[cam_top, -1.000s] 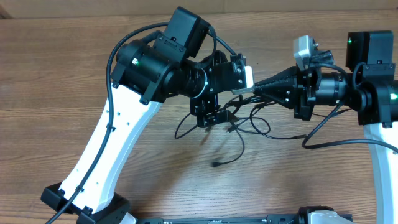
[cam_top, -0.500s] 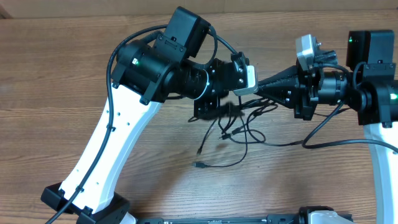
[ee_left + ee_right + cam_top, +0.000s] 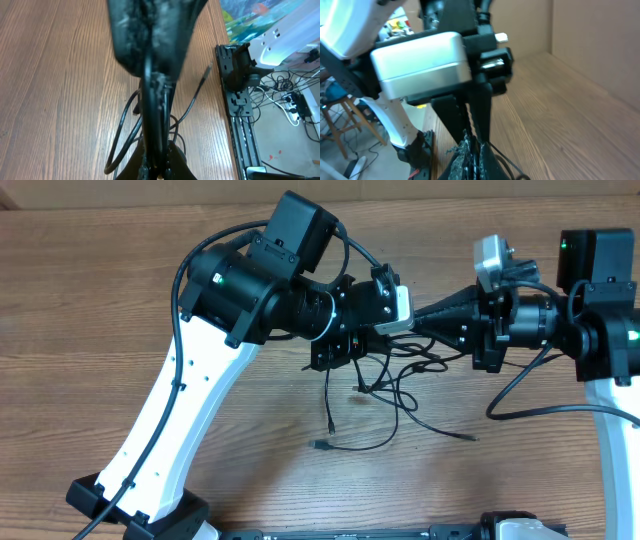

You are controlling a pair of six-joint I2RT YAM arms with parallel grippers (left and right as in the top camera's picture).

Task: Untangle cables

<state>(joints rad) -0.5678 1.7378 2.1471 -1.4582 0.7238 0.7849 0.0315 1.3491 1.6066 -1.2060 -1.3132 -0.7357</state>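
Observation:
The cables (image 3: 392, 380) are thin black cords, hanging in a tangle below the two grippers, which meet over the table's middle. Loose plug ends hang above the wood at the lower left (image 3: 320, 443) and lower right (image 3: 468, 438). My left gripper (image 3: 340, 352) is shut on a bunch of cable strands; in the left wrist view its fingers (image 3: 172, 160) press on the cords, and loops (image 3: 122, 132) hang beside them. My right gripper (image 3: 402, 327) is shut on strands too, which show between its pads (image 3: 485, 155). The two grippers nearly touch.
The left arm's silver wrist camera (image 3: 420, 60) fills the space right in front of my right gripper. The arm bases stand along the front edge (image 3: 150, 515). A thicker black robot cable (image 3: 520, 385) loops under the right arm. Bare wooden table (image 3: 80, 330) lies to the left.
My left gripper went from open to shut on the cables and lifted slightly. The tangle shifted, one strand swung out to the lower right, and a plug end dropped lower left. The right gripper stayed put.

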